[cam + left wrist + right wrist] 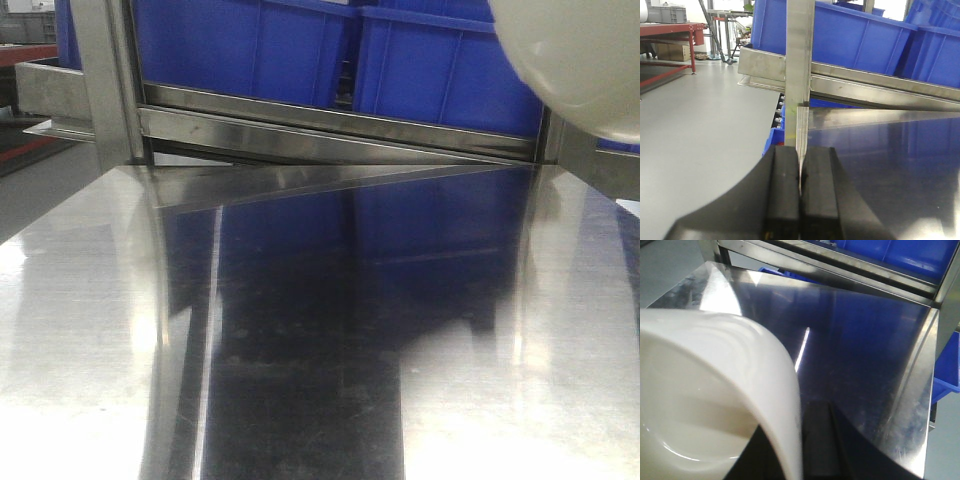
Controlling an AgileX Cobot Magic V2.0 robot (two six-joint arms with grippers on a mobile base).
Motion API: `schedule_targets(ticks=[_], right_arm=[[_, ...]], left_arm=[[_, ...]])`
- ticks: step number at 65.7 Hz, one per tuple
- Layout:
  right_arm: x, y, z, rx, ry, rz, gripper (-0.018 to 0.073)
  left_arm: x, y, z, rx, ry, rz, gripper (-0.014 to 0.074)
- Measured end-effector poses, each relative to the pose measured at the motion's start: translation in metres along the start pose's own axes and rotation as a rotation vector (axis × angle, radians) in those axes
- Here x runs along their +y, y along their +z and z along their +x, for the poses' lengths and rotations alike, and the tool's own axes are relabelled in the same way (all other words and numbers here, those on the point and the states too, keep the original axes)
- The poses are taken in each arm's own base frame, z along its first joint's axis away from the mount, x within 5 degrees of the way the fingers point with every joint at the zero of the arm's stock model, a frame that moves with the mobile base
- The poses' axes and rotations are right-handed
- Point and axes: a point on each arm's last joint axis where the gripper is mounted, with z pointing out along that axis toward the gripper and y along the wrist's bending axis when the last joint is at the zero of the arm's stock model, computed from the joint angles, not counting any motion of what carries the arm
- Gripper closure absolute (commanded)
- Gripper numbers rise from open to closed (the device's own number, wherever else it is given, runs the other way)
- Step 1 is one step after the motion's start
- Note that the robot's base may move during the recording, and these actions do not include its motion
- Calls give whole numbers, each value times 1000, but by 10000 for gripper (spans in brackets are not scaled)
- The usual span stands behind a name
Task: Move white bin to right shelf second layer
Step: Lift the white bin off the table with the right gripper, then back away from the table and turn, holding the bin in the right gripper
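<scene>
The white bin (580, 60) hangs in the air at the top right of the front view, above the far right of the steel tabletop (300, 350). In the right wrist view its cream wall and hollow inside (715, 380) fill the left half. My right gripper (797, 425) is shut on that wall, one finger inside and one finger (817, 425) outside. My left gripper (800, 155) is shut with nothing in it, over the tabletop's left edge. The right shelf second layer is out of view.
Blue crates (250, 40) stand on a steel rack behind the table, above its front bar (330, 125). An upright steel post (800, 60) rises just ahead of the left gripper. Another blue crate (947, 375) sits low beside the table's right edge. A red table (670, 30) stands far left.
</scene>
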Motion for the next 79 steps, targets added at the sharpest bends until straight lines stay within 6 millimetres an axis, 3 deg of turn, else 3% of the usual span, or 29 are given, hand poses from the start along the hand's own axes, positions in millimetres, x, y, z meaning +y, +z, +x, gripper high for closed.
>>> schedule_targets(ticks=[79], right_arm=[[0,0,0,-2,-1,0,506]], left_arm=[[0,0,0,0,0,0,512]])
